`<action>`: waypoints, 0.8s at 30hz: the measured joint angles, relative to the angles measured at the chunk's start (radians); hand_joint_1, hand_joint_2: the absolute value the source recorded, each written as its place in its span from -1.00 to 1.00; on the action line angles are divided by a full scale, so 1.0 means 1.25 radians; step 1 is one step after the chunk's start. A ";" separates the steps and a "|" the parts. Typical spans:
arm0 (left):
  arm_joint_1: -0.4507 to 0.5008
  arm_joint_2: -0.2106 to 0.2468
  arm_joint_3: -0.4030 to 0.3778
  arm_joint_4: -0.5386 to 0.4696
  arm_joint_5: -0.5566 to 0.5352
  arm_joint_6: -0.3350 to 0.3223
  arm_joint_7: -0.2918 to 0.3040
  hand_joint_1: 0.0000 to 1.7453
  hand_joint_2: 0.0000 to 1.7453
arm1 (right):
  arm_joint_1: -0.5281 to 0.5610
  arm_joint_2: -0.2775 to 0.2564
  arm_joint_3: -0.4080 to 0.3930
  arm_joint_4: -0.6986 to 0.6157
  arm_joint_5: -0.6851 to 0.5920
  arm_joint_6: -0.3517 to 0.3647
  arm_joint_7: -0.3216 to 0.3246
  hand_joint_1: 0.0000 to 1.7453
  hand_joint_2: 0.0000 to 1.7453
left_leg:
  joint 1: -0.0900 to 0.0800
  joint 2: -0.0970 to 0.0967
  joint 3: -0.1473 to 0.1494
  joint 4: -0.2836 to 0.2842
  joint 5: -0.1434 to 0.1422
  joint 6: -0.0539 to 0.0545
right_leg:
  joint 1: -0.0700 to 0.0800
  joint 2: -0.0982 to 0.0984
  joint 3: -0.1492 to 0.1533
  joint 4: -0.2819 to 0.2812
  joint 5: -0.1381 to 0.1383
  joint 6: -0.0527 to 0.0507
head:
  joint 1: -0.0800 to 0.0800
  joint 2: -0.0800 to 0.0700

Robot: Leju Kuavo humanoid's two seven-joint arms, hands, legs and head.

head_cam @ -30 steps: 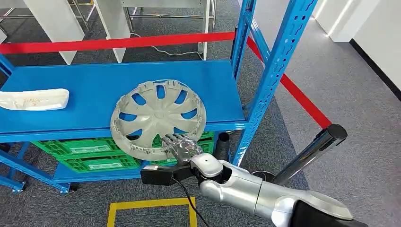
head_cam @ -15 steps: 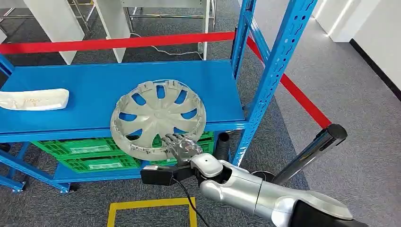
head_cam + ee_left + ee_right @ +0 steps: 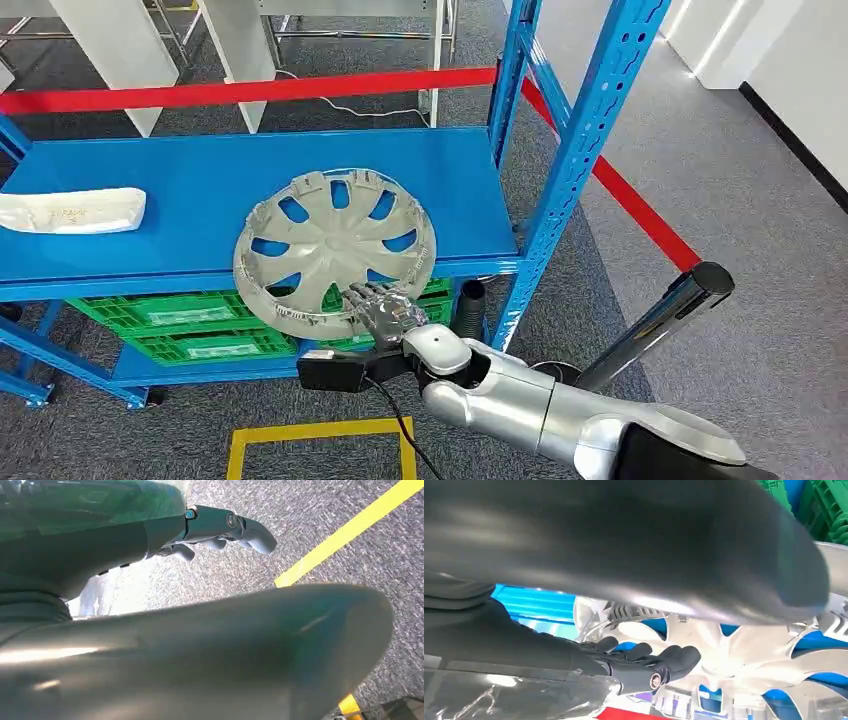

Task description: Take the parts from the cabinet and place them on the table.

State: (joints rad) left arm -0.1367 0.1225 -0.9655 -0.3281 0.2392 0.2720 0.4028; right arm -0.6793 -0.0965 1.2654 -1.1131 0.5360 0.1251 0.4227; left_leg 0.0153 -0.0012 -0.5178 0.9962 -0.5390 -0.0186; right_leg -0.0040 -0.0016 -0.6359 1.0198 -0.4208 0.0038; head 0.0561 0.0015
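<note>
A silver hubcap (image 3: 335, 250) lies tilted on the blue cabinet shelf (image 3: 200, 190), its lower rim sticking out past the shelf's front edge. My right hand (image 3: 385, 312) is open at that lower rim; in the right wrist view its dark fingers (image 3: 649, 662) lie against the spoked face of the hubcap (image 3: 734, 655). A white curved part (image 3: 70, 210) rests at the shelf's left end. My left hand (image 3: 220, 530) hangs over the grey carpet, holding nothing, its fingers loosely apart.
Green crates (image 3: 180, 325) fill the level under the shelf. A blue upright post (image 3: 560, 190) stands right of the hubcap. Red barrier tape (image 3: 640, 215) runs to a metal stanchion (image 3: 660, 320) at the right. A yellow floor marking (image 3: 320, 432) lies on the carpet in front.
</note>
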 joint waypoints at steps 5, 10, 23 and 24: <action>0.000 0.000 0.000 0.000 0.000 0.000 0.000 -1.00 -1.00 | 0.000 0.000 0.000 0.000 0.000 0.000 0.000 -1.00 -1.00 | 0.000 0.000 0.000 0.000 0.000 0.000 | 0.000 0.000 0.000 0.000 0.000 0.000 | 0.000 0.000; 0.000 0.000 0.000 0.000 0.000 0.000 0.000 -1.00 -1.00 | 0.000 0.000 0.000 0.000 0.000 0.000 0.000 -1.00 -1.00 | 0.000 0.000 0.000 0.000 0.000 0.000 | 0.000 0.000 0.000 0.000 0.000 0.000 | 0.000 0.000; 0.000 0.000 0.000 0.000 0.000 0.000 0.000 -1.00 -1.00 | 0.000 0.000 0.000 0.000 0.000 0.000 0.000 -1.00 -1.00 | 0.000 0.000 0.000 0.000 0.000 0.000 | 0.000 0.000 0.000 0.000 0.000 -0.001 | 0.000 0.000; 0.000 0.000 0.000 0.000 0.000 0.000 0.000 -1.00 -1.00 | 0.000 0.000 0.000 0.000 0.000 0.000 0.000 -1.00 -1.00 | 0.000 0.000 0.000 0.000 0.000 0.000 | 0.000 0.000 0.000 0.000 0.000 -0.001 | 0.000 0.000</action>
State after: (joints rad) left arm -0.1368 0.1225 -0.9655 -0.3281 0.2392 0.2720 0.4028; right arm -0.6793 -0.0965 1.2657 -1.1128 0.5360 0.1251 0.4227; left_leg 0.0154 -0.0012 -0.5175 0.9962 -0.5393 -0.0191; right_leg -0.0039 -0.0016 -0.6360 1.0203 -0.4214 0.0030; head 0.0565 0.0015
